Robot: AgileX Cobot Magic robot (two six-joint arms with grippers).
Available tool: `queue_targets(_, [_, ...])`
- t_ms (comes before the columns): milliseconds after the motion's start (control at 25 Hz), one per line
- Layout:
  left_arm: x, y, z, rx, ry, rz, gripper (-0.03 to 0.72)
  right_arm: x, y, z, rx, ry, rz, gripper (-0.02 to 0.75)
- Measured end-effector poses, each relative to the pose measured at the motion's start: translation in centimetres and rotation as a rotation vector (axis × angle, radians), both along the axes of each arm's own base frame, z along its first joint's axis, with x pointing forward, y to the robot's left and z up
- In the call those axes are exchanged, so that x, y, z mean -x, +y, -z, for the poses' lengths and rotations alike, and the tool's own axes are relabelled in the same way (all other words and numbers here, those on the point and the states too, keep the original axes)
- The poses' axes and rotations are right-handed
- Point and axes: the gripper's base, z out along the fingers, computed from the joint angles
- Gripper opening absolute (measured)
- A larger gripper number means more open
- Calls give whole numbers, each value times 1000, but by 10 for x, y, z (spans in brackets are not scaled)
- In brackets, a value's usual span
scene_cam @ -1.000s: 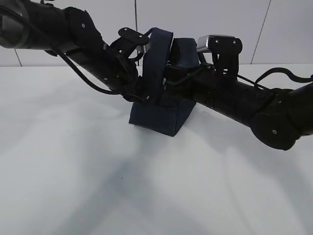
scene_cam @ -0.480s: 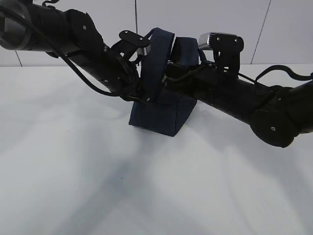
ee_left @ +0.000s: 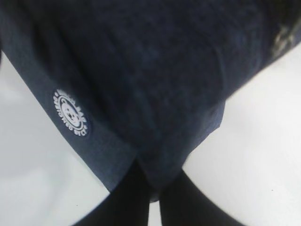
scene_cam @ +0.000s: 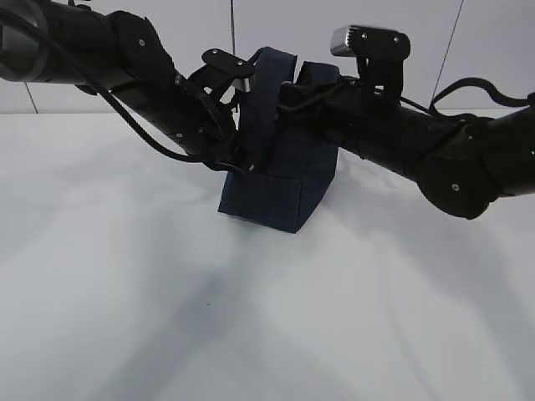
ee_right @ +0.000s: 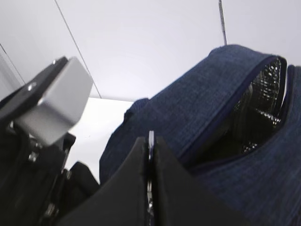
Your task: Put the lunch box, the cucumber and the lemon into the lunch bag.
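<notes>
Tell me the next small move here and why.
Probably pull the right tool steadily away from the left one. The left is pinching the bag fabric, the right is shut on a thin metal piece beside the still partly open mouth, so pulling should work the zipper.

The lunch bag (scene_cam: pixel 276 180) is set on the table (scene_cam: pixel 125 317), toward its far edge and about midway between the left and right edges. It is flanked by 2 arms: the left gripper (ee_left: pixel 153 197) is placed against its left side, and the right gripper (ee_right: pixel 150 155) is placed at its top from the right.
</notes>
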Motion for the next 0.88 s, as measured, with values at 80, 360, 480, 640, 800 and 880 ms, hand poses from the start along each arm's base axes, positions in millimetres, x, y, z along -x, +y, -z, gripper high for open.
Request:
queue_targets(80, [0,0,0,-2,-1,1,1,-4,1,-4,16,-2,5,7])
queue_targets(360, [0,1,0,-12,-6,7,0,-19,4,-23,75,-11,26,7])
queue_targets(480, [0,1,0,-12,-6,7,0,-24,-1,-27,80,-19,43,7])
queue_targets(640, [0,1,-1,-11,-8,7,0,-29,-11,-28,84,-15,69,7])
queue_targets(800, [0,0,-2,-10,-11,8,0,-33,-18,-28,64,11,100,7])
queue_targets(880, [0,0,-2,-10,-11,8,0,-36,-20,-28,50,32,121,7])
